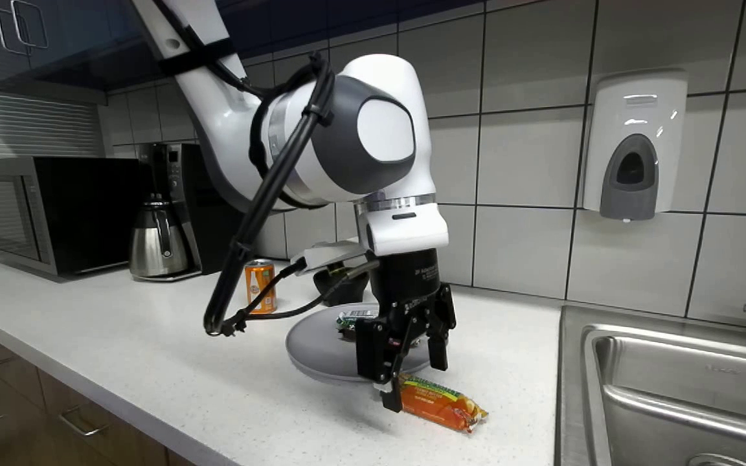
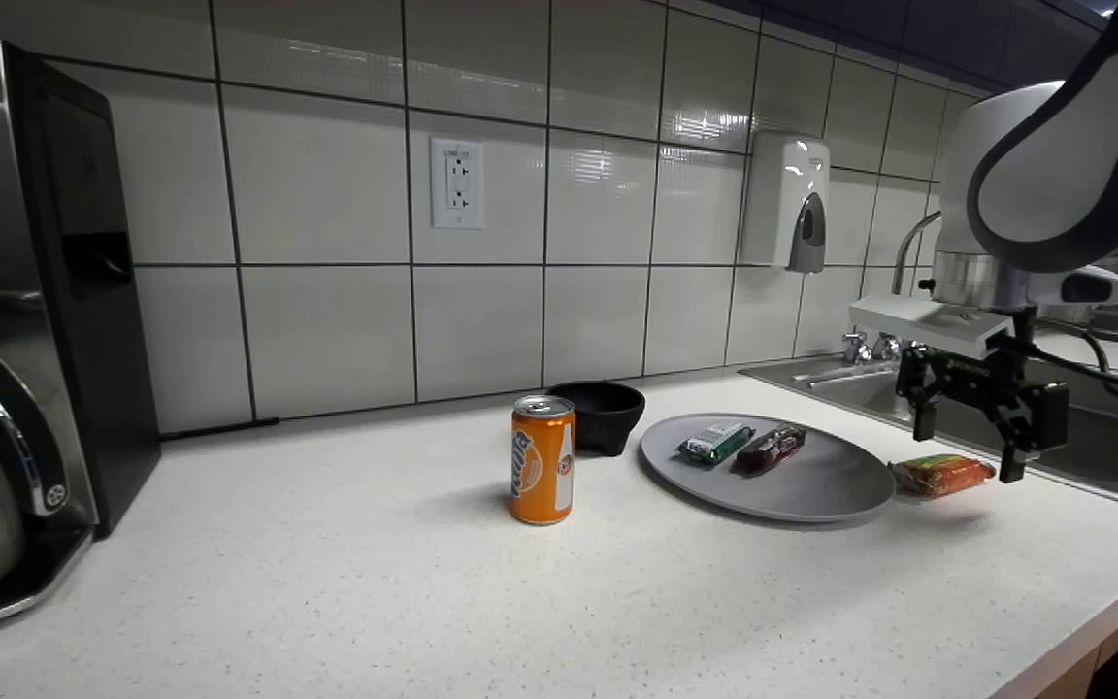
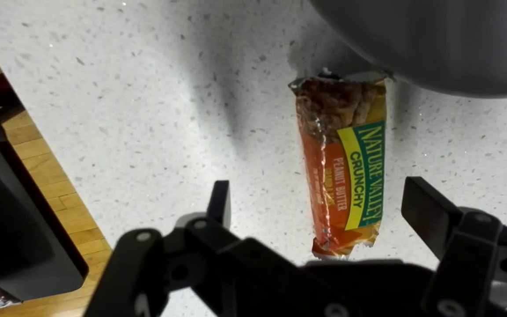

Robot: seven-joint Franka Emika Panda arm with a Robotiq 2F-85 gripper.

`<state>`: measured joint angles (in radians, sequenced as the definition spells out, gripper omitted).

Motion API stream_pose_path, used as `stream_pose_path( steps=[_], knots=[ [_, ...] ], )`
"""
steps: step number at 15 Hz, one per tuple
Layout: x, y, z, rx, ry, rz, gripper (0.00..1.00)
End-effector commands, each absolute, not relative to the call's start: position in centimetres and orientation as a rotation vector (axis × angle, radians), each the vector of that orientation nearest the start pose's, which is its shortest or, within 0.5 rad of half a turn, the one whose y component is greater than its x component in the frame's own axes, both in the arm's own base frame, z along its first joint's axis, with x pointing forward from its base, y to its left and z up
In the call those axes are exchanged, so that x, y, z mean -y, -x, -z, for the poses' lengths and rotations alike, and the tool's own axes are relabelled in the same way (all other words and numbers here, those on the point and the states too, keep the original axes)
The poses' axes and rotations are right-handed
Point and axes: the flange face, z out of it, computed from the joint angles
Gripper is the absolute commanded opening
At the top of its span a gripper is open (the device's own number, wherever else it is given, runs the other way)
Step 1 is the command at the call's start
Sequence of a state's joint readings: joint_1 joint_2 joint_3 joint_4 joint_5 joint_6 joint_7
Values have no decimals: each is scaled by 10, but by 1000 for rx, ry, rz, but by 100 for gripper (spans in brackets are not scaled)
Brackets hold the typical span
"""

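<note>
My gripper (image 3: 322,202) is open and empty, pointing down over an orange, yellow and green wrapped granola bar (image 3: 346,171). In the wrist view the bar lies between the two fingers, with room on each side. The gripper also shows in both exterior views (image 1: 415,383) (image 2: 969,451). The bar (image 1: 441,404) lies on the counter; part is hidden behind a finger in an exterior view. Its far end is close to the rim of a grey plate (image 3: 434,48). A green wrapped bar (image 2: 717,443) and a dark red wrapped bar (image 2: 771,449) lie on the plate.
An orange can (image 2: 542,466) stands upright by a black bowl (image 2: 609,413) near the wall. A steel sink (image 1: 580,388) is set into the counter beside the bar. A coffee maker (image 1: 185,207), microwave (image 1: 81,207) and wall dispenser (image 1: 635,142) also show.
</note>
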<state>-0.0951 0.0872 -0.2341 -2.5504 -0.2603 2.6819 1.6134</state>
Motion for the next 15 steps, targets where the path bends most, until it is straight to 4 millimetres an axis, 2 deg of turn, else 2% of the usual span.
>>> stream_pose_path(
  steps=[1, 15],
  knots=[
    [150, -438, -240, -2383, 2124, 175, 100],
    [161, -455, -230, -2317, 2176, 134, 100]
  ],
)
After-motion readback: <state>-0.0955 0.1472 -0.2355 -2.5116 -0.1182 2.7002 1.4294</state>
